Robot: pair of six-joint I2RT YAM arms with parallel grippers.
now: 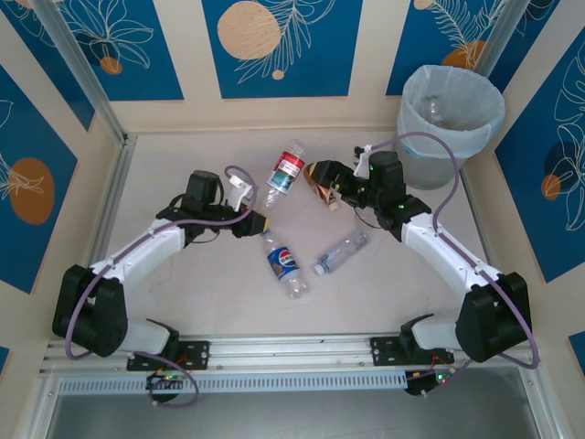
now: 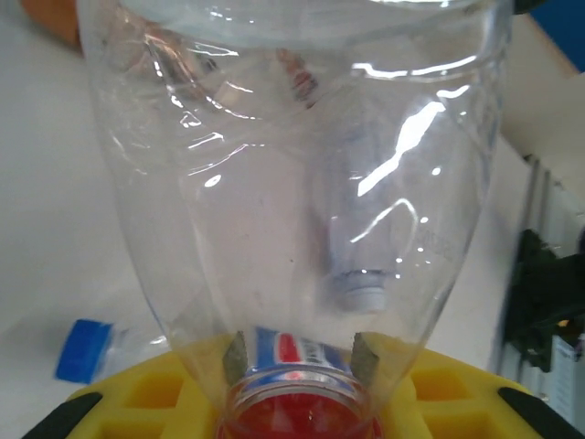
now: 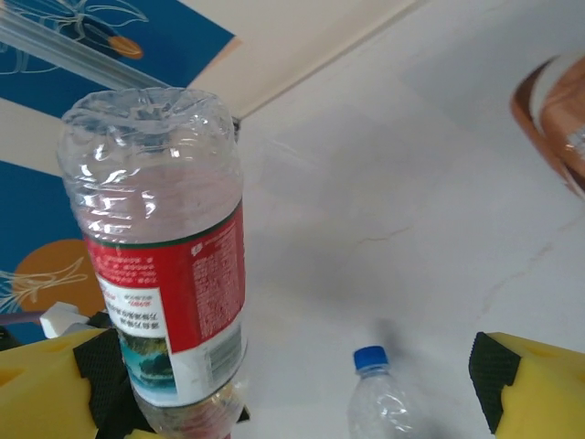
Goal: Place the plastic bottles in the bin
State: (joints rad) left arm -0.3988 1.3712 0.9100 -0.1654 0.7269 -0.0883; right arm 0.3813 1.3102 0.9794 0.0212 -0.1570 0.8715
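– Since the left gripper [image 2: 302, 407] is clamped on the neck of the red-labelled bottle [image 1: 286, 170], right at its red cap [image 2: 302, 424], where does the body of it lie?

– Straight out ahead of those fingers [image 2: 137, 398], crumpled base farthest from them. The same bottle looms just in front of the right gripper [image 3: 288, 357], over toward one of its black pads [image 3: 101, 366]; touching or not, I cannot tell. That gripper's yellow fingers [image 3: 535, 384] are spread wide apart, holding nothing.

– How will it handle?

– Light, I'd judge: it looks empty. The wall is thin clear plastic, glossy and full of glare, so it should be slippery and dent under a squeeze, then spring back. The neck is likely the stiff part, so this hold is the sound one. For a second hold, take the label band, where the film should give some friction and the body runs straight-sided.

– And the others?

– A Pepsi bottle [image 1: 285, 263] lies on the matte white bench [image 1: 366, 302] just beside the left gripper, an unlabelled one [image 1: 343, 249] between the two grippers, a brown-labelled one [image 1: 320, 178] just beside the right gripper. All round and smooth, liable to roll.

– The bin [image 1: 407, 96]?

– Behind the right gripper, past its wrist: a round grey tub lined with a thin crinkly bag, one clear bottle [image 1: 439, 110] already inside. The mouth is wide, so a loose drop should do.
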